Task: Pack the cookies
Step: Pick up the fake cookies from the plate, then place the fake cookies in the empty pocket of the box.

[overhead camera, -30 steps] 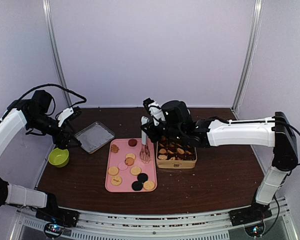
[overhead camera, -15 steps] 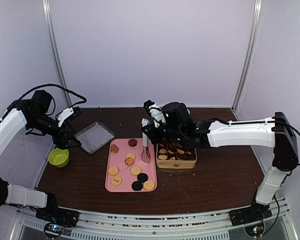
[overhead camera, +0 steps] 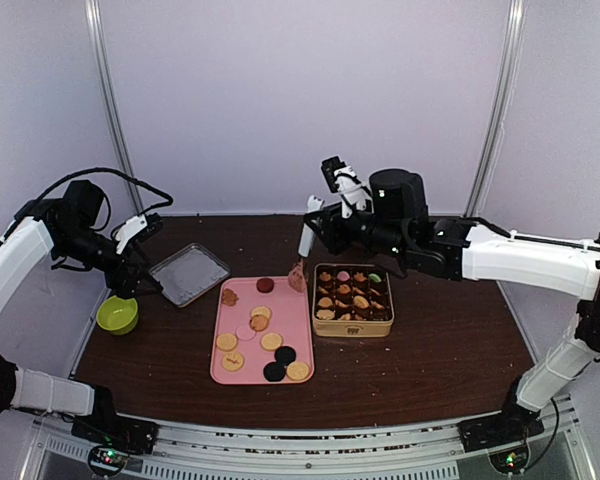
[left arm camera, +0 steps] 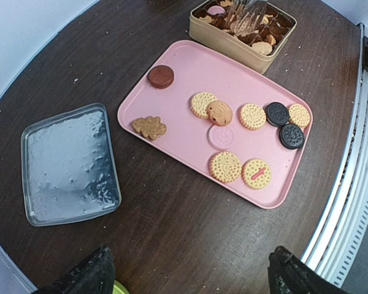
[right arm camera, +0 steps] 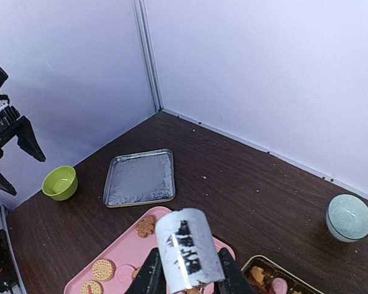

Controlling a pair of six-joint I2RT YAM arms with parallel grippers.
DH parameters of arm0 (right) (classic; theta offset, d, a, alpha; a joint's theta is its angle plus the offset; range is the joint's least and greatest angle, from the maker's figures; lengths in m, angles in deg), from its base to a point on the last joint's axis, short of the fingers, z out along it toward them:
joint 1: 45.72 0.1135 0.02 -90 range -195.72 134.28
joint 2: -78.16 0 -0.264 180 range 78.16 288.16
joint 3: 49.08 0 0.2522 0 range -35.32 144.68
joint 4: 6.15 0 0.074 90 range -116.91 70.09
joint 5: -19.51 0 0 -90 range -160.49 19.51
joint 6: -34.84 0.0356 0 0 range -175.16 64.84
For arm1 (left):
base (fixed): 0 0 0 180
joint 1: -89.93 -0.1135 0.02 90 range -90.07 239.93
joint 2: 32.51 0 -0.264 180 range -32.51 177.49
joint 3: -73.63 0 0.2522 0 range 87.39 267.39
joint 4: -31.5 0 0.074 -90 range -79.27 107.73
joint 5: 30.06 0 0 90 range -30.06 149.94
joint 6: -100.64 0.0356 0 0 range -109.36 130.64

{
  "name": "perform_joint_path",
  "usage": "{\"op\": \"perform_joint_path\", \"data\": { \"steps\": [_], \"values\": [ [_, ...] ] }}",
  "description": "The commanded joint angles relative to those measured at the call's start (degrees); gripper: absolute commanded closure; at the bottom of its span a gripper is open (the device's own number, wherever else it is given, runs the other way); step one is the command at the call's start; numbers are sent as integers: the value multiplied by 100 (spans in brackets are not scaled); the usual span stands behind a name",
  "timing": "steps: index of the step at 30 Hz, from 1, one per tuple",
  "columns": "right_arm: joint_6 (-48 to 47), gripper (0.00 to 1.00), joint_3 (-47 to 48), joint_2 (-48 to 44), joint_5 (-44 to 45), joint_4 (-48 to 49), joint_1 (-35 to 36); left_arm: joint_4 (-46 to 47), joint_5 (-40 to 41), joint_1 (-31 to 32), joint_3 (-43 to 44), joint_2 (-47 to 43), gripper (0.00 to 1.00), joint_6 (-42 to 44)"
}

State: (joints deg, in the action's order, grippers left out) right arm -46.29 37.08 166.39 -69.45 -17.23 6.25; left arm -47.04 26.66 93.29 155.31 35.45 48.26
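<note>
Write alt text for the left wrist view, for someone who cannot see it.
A pink tray on a dark table holds loose cookies: mostly tan rounds, plus two black, one pink, one dark red, one leaf-shaped. A gold tin sits beyond it, a silver tray lies left of it, and the left gripper is open.

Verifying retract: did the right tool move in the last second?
Yes. Right tool, gripping a white-handled utensil, pulled up and back, uncovering the gold tin.

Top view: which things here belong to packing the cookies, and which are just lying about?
In use: cookies, pink tray, gold tin, white-handled tool in the right claw.
Lying about: green bowl, metal tray, pale bowl.
</note>
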Motion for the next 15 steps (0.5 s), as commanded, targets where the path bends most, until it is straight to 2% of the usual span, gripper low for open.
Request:
{"op": "perform_joint_path", "data": {
  "steps": [1,8,15],
  "values": [
    [-348,100,-373,-719,128,-385,-236,10,-83,-48,63,-53,11,73],
    [-848,100,-1150,-1970,379,-1378,-612,16,-151,-46,81,4,11,72],
    [-946,100,-1642,-2388,522,-1632,-790,11,-175,-48,128,50,11,69]
  ]
}}
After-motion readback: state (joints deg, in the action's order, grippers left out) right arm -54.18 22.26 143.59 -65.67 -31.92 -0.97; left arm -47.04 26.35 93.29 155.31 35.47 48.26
